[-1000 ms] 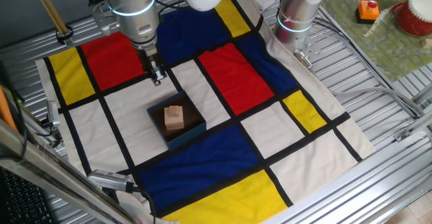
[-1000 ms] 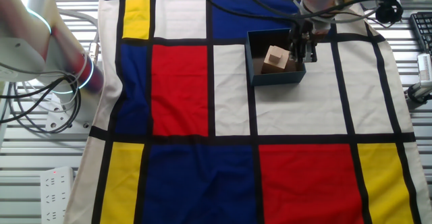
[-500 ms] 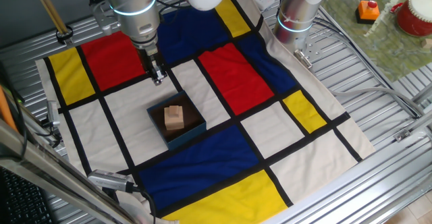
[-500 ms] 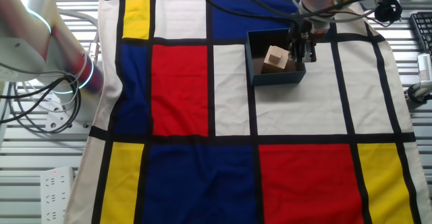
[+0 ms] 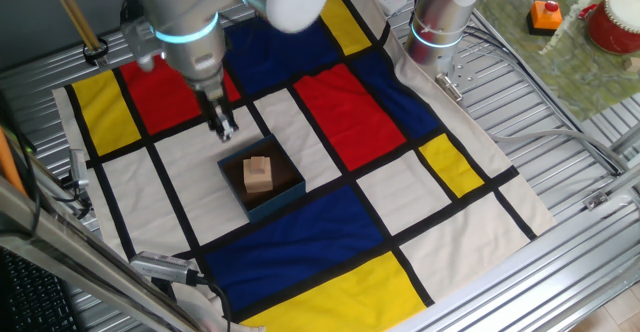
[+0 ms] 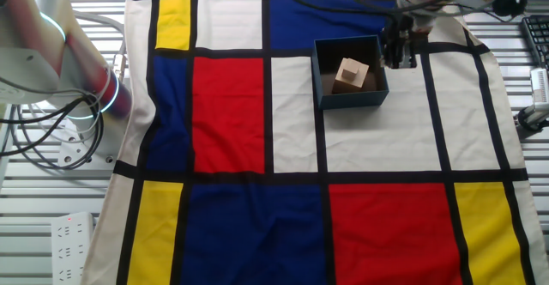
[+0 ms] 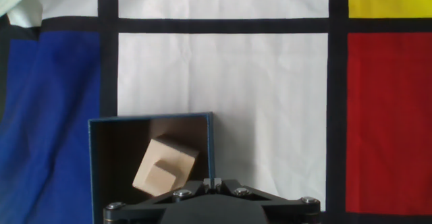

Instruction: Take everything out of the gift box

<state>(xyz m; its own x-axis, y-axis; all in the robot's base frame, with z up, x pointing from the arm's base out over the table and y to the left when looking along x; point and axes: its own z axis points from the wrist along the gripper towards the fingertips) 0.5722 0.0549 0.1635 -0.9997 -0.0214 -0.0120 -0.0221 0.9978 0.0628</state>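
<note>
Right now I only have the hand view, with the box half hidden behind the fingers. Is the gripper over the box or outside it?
Observer: Outside. In the other fixed view the gripper hangs beside the gift box, over a white square of the cloth, not above the opening.
Operator: Is there anything in the part of the box I can't see?
Observer: No. One fixed view shows the whole inside, and only the wooden block is there.
</note>
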